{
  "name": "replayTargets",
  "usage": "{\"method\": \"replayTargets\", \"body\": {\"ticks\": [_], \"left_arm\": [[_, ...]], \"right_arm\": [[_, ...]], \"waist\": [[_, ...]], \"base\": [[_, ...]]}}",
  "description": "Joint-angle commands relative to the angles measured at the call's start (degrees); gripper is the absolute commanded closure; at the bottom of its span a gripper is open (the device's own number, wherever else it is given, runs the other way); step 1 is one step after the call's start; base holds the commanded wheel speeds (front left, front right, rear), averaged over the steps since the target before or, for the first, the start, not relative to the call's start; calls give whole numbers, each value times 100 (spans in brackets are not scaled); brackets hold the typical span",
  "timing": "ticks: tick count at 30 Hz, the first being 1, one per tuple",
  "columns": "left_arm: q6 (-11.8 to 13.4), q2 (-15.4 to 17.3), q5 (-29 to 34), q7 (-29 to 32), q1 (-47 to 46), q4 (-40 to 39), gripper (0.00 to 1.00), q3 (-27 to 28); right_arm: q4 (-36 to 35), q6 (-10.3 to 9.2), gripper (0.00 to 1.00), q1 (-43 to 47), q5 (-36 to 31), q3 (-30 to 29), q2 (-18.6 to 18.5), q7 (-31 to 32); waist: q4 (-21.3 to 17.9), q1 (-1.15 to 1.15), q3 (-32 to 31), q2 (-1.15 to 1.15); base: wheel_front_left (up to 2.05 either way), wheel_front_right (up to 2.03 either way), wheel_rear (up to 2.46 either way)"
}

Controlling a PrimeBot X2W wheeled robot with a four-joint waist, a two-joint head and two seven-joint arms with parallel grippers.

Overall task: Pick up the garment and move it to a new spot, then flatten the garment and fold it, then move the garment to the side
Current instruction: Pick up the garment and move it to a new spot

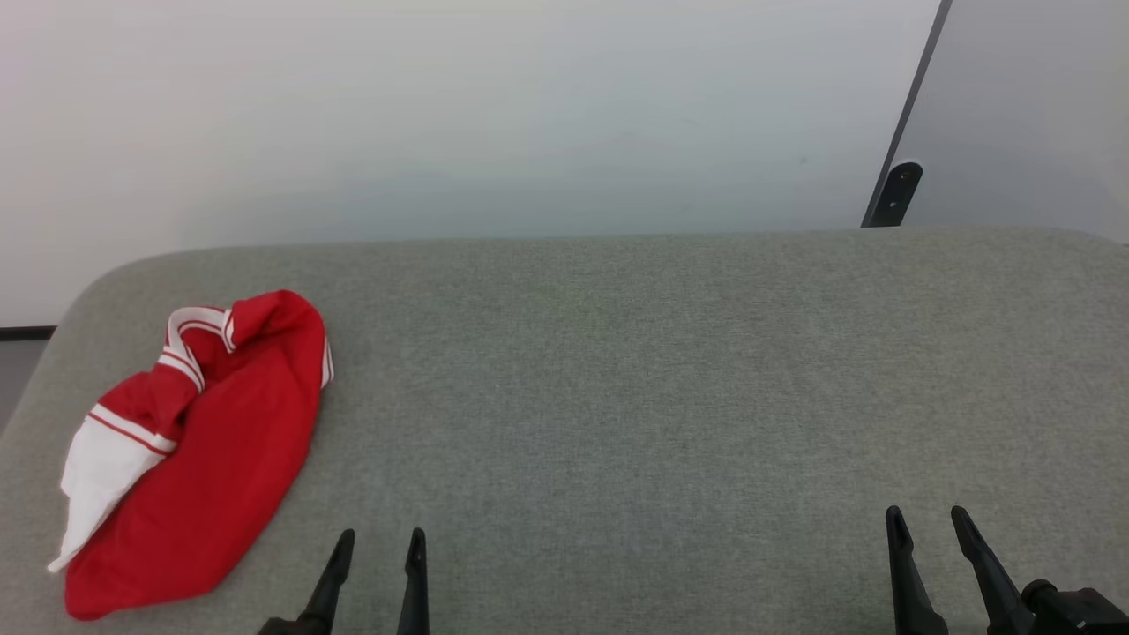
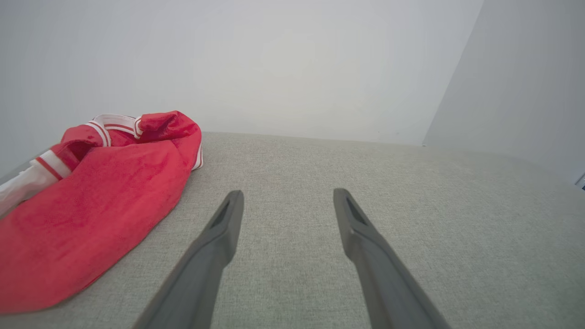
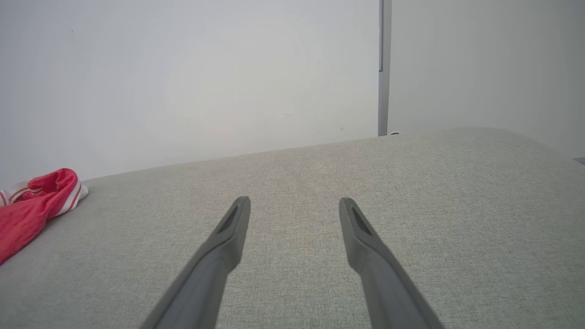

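Note:
The garment [image 1: 212,450] is a red jersey with a white sleeve and red-and-white striped trim, lying bunched at the left end of the grey fabric surface [image 1: 670,388]. No print shows on it. My left gripper [image 1: 380,542] stands open near the front edge, just right of the garment and apart from it. In the left wrist view the garment [image 2: 91,205] lies left of the open left gripper [image 2: 288,196]. My right gripper [image 1: 928,518] is open at the front right, far from the cloth. The right wrist view has the garment [image 3: 27,205] at its left edge, with the right gripper [image 3: 295,203] holding nothing.
A pale wall [image 1: 494,115] runs along the far edge of the surface. A dark slanted bar with a rounded fitting [image 1: 898,190] and a grey panel [image 1: 1032,106] stand at the back right. The surface's corner rounds off at the far left [image 1: 97,278].

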Motion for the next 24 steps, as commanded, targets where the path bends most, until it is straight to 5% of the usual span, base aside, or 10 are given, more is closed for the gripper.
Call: {"method": "replayTargets", "body": {"ticks": [1, 8, 24], "left_arm": [[-24, 21, -8, -6, 46, 11, 0, 2], [30, 21, -153, -5, -23, 146, 0, 34], [143, 16, -357, -5, 5, 75, 0, -162]], "right_arm": [[9, -6, 0, 52, 25, -7, -2, -36], [-48, -6, 0, 132, 16, -39, -1, -39], [-161, -6, 0, 9, -194, 352, -1, 160]], "waist": [[17, 0, 5, 0], [386, 0, 13, 0], [2249, 0, 181, 0]], "base": [[0, 0, 0], [0, 0, 0], [0, 0, 0]]}}
